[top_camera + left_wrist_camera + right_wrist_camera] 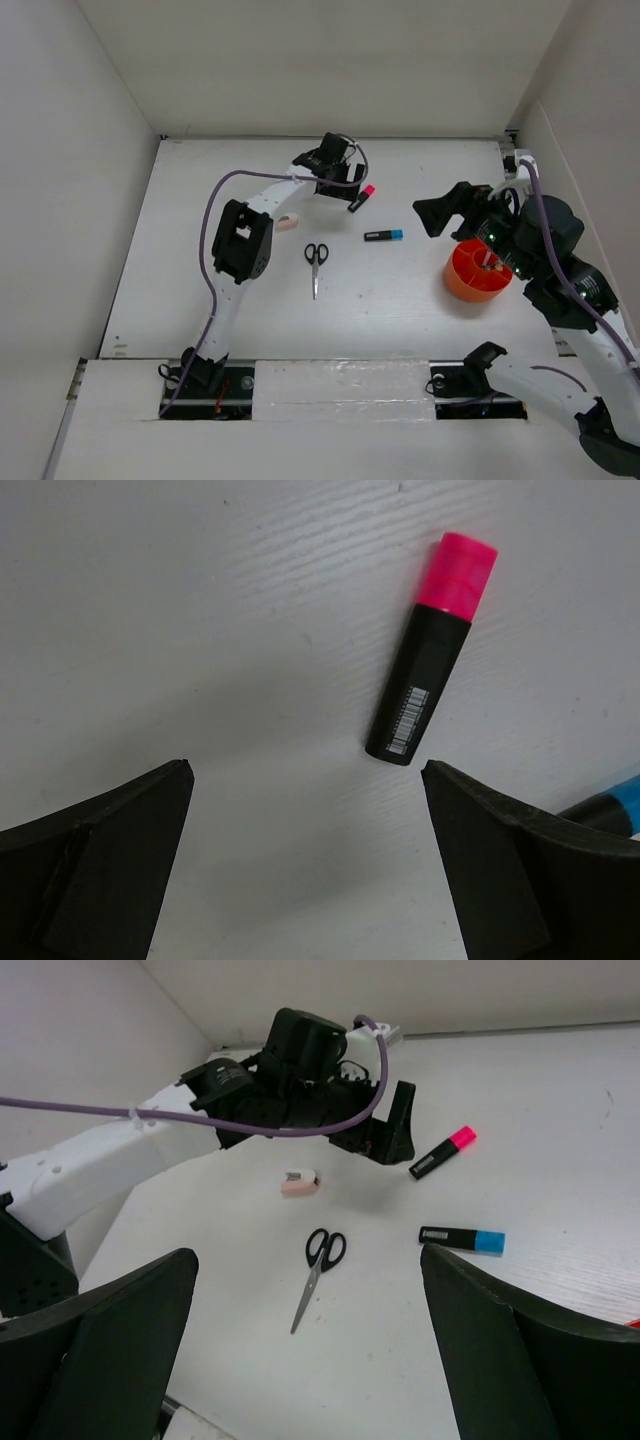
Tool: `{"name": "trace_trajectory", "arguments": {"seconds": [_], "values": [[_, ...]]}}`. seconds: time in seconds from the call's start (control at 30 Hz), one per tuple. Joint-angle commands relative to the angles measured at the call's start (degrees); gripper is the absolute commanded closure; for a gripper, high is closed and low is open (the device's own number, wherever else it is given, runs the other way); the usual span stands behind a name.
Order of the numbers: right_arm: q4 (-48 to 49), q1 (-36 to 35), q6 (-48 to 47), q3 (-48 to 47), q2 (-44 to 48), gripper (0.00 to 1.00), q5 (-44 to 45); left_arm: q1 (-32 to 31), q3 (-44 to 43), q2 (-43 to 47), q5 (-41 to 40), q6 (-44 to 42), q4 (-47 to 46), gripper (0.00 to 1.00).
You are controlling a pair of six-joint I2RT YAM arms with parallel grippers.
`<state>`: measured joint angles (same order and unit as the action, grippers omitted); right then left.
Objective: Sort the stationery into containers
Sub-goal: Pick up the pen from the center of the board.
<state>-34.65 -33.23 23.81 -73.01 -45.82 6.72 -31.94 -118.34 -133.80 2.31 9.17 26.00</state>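
A black marker with a pink cap [361,198] lies at the back of the table, just right of my open left gripper [338,188]. In the left wrist view this marker [430,650] lies beyond the empty jaws of the left gripper [305,860]. A blue-capped marker [384,236], black-handled scissors [316,262] and a pink-white eraser [287,223] lie mid-table. The orange tub [478,270] stands at the right, under my right arm. My right gripper [440,215] hangs open and empty above the table, left of the tub. Its view shows the scissors [320,1270] between its fingers.
White walls close the table in at the back and both sides. My left arm [150,1150] stretches across the back left, its purple cable looping above it. The blue-capped marker [462,1239] and eraser [300,1182] lie apart from each other.
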Motion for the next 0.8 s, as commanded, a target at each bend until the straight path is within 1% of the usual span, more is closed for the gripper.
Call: {"name": "trace_trajectory", "arguments": {"seconds": [0.0, 0.07, 0.13, 0.33, 0.4, 0.5, 0.67, 0.7, 0.77], "values": [[1.6, 0.8, -0.3, -2.5, -1.0, 0.01, 0.1, -1.5, 0.8, 2.2, -1.6, -3.2, -1.7, 0.02], [2.1, 0.3, -0.8, -2.5, -1.0, 0.01, 0.7, -2.2, 0.8, 1.6, -2.9, -3.7, -1.7, 0.02], [3.2, 0.3, -0.8, -1.1, -0.3, 0.01, 0.2, -2.2, -0.6, -0.5, -2.9, -3.0, -1.2, 0.02], [3.9, 0.3, -1.3, 0.2, 0.3, 0.01, 0.2, -2.8, -1.1, -1.8, -1.8, -3.0, -1.2, 0.02], [3.9, 0.3, -1.3, 0.7, 0.3, 0.01, -0.6, -4.5, -2.3, -3.7, -1.8, -3.8, -1.2, 0.02], [3.9, -0.3, -1.8, 0.7, 0.3, 0.01, -2.1, -5.9, -6.0, -6.4, -5.5, -4.4, 0.8, 0.02], [3.9, -1.4, -2.4, 0.7, 0.3, 0.02, -2.7, -5.9, -7.2, -8.3, -6.2, -5.6, 1.3, 0.02], [3.9, -1.4, -2.4, 0.7, 0.8, 0.02, -2.7, -5.9, -7.2, -8.3, -6.2, -5.6, 1.3, 0.03], [3.9, -1.9, -2.4, 0.7, 0.8, 0.02, -2.7, -5.9, -9.2, -10.3, -5.5, -6.1, 1.9, 0.03]]}}
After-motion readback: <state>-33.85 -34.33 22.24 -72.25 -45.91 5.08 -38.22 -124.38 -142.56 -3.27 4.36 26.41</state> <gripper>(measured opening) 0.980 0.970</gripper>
